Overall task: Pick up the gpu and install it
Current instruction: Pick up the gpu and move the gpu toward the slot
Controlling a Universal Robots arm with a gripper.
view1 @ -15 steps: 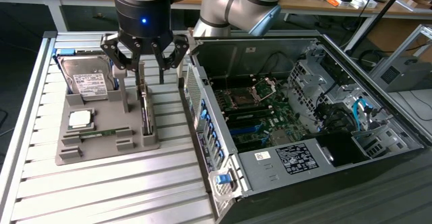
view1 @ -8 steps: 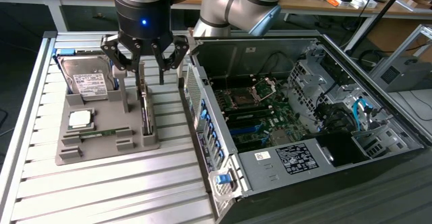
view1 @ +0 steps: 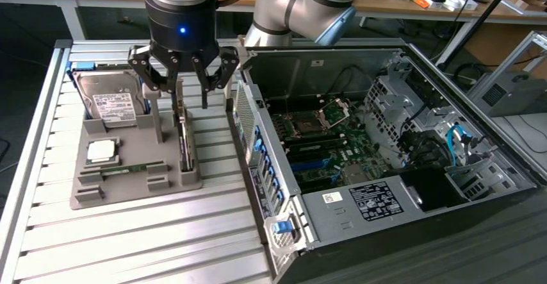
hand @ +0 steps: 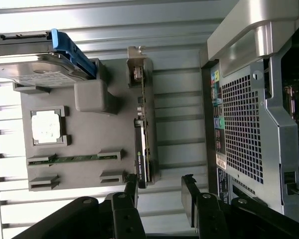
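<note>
I saw the claw (view1: 183, 72) spread wide and empty. The gpu (view1: 184, 140) stood on edge in the grey tray (view1: 128, 184) directly beneath it, its long axis running square to the line between the fingers.

No text can be read. The white label (view1: 116, 106) on the hard drive (view1: 101, 81) and the stickers (view1: 369, 202) on the computer case (view1: 342, 225) carry print too small to make out.
</note>
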